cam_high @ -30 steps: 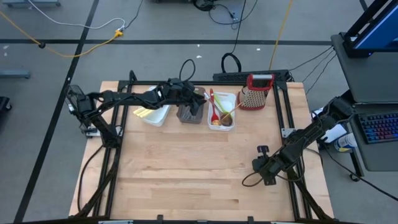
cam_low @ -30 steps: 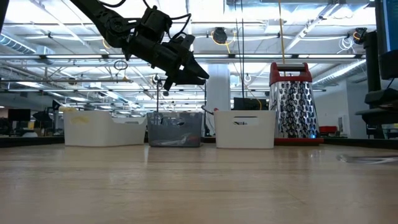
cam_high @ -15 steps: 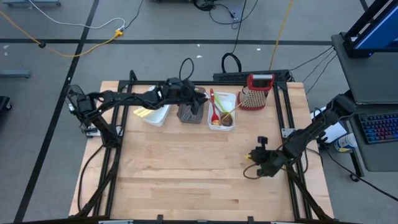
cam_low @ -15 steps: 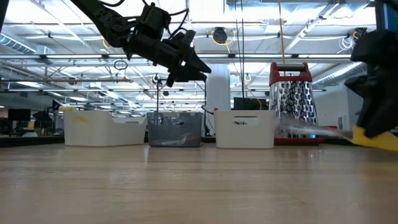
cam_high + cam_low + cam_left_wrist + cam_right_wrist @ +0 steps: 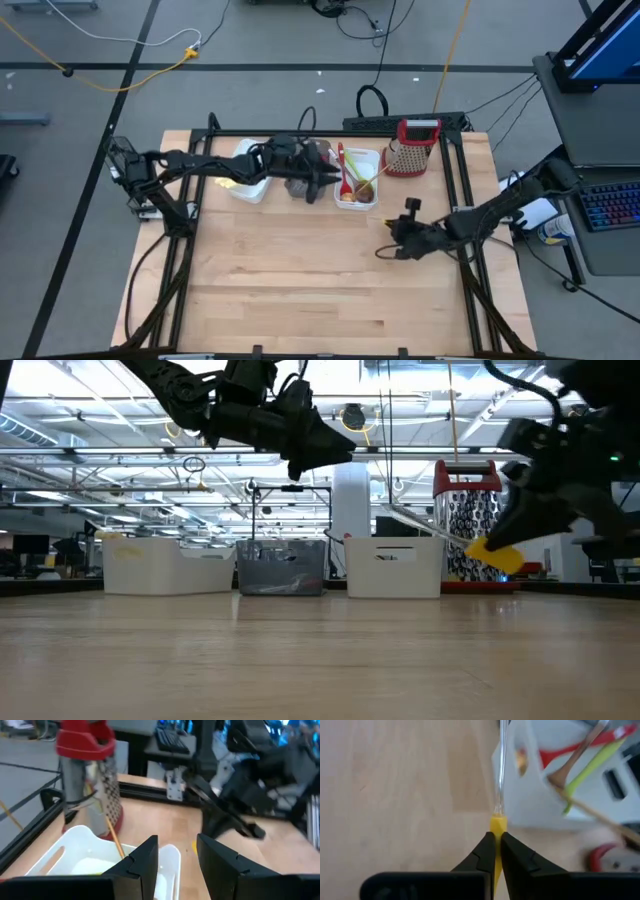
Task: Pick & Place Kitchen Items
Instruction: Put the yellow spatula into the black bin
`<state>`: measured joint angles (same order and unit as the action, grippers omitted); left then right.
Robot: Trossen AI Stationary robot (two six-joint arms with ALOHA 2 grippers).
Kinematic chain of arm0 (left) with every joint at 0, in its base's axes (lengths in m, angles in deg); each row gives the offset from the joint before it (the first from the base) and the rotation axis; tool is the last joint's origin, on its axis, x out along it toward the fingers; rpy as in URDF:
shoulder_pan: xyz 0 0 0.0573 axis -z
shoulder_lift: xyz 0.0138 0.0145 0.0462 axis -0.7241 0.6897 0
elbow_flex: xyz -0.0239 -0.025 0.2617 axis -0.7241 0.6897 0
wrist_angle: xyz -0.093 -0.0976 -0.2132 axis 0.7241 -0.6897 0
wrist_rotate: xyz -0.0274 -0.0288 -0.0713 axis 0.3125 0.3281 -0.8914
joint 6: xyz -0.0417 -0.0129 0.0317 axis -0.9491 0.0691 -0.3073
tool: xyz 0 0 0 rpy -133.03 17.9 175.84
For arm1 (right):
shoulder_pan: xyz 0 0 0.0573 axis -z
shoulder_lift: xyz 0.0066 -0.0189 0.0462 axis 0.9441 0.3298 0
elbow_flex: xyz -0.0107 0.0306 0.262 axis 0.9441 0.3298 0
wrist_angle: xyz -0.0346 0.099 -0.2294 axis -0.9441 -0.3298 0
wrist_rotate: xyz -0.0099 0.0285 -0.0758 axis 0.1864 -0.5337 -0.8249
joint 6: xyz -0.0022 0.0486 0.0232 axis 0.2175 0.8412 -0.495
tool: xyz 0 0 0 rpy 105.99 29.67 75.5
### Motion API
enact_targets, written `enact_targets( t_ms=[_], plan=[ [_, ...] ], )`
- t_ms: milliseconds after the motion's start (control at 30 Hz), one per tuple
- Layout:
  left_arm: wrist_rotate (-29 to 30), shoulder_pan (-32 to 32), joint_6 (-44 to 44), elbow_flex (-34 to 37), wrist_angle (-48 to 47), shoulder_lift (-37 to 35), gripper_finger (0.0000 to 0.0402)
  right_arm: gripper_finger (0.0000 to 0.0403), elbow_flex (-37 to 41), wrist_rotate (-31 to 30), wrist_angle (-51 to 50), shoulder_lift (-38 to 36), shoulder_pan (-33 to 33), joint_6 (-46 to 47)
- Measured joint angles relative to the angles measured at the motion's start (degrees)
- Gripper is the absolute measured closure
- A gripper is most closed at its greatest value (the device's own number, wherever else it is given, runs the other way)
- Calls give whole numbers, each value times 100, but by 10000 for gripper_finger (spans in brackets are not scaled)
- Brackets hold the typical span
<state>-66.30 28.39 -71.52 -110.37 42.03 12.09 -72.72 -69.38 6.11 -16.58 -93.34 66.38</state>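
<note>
My right gripper is shut on a spatula with a yellow head and a clear handle, above the table's right middle. The handle points at a white tub that holds red, green and wooden spoons. My left gripper hovers open above the tubs, with nothing between its fingers. My right gripper pinches the spatula's yellow head between its two fingers. The fingers slant down toward the table's far left and lie along the spatula, whose clear handle sticks out ahead of the fingertips. The spatula hangs clear of the table.
A grey tub and another white tub with yellow items stand left of the spoon tub. A red-topped metal grater stands right of it. Bare wood lies in front of the tubs.
My right gripper has risen and gone toward the table's far left, toward the spoon tub, and has tipped and turned. The yellow spatula has come up with it, clear of the table. My left gripper has swung a little toward the table's right and rolled.
</note>
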Motion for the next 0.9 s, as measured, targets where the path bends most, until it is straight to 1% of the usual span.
enact_targets(
  t_ms=[133,200,300,367,467,500,567,633,700,800,900],
  plan=[
    [-101,198,660,0,-397,0,263,391,-4,8,738,-2,406,-843],
    [-239,299,856,0,-577,0,263,391,-7,11,1025,-2,577,-1105],
    [-223,457,1088,0,-876,0,263,391,-7,15,1399,-4,779,-1465],
    [15,549,1364,0,-1056,0,263,391,-7,19,1695,14,887,-1595],
    [759,656,1689,0,-1122,0,261,391,-13,39,1945,95,989,-1698],
    [972,672,1778,0,-1097,0,259,391,-13,123,1992,142,1017,-1776],
    [1172,701,1943,0,-1062,0,251,391,-13,301,2020,232,1062,-1922],
    [1145,726,2010,0,-1057,0,239,391,-13,313,2143,347,1108,-1966],
    [985,769,2033,0,-1057,0,225,391,-13,347,2387,476,1170,-2041],
    [852,846,2043,0,-1058,0,204,391,-14,400,2957,654,1269,-2344],
    [850,922,2114,0,-1113,0,189,391,-15,489,3366,798,1374,-2640]
  ],
)
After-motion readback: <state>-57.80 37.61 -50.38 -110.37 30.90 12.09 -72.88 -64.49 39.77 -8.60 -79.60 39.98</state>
